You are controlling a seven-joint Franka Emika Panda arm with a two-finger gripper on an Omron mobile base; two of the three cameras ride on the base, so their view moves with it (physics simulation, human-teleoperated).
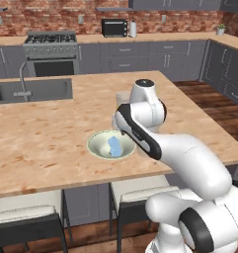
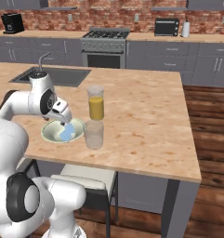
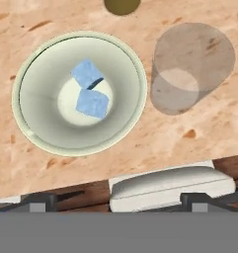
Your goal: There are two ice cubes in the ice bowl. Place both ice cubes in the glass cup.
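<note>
At the bottom of the hand view, a pale seat cushion (image 3: 172,187) of a stool shows just under the counter's front edge. Above it, the wooden counter (image 3: 140,143) carries the ice bowl (image 3: 36,133) in the left centre of the frame: wide, shallow, round, pale greenish-white with a darker rim line. Inside it lie the two ice cubes, small pale-blue translucent blocks touching at a corner; one (image 3: 92,103) rests on the bowl's flat bottom, the other (image 3: 87,74) sits just above it in the frame, partly up the slope.

To the right of the bowl, just beside its rim, stands the glass cup (image 3: 192,66), a short clear tumbler through which the wood grain shows. At the top edge is the base of a taller glass of orange juice (image 3: 122,5).

In the right base view the gripper (image 2: 66,122) hangs above the bowl (image 2: 50,135), left of centre, with the cup (image 2: 94,135) to its right and the juice glass (image 2: 96,103) behind. Whether its jaws are spread or closed cannot be told.

In the left base view the bowl (image 1: 98,148) sits near the counter's near edge, beside the arm.
</note>
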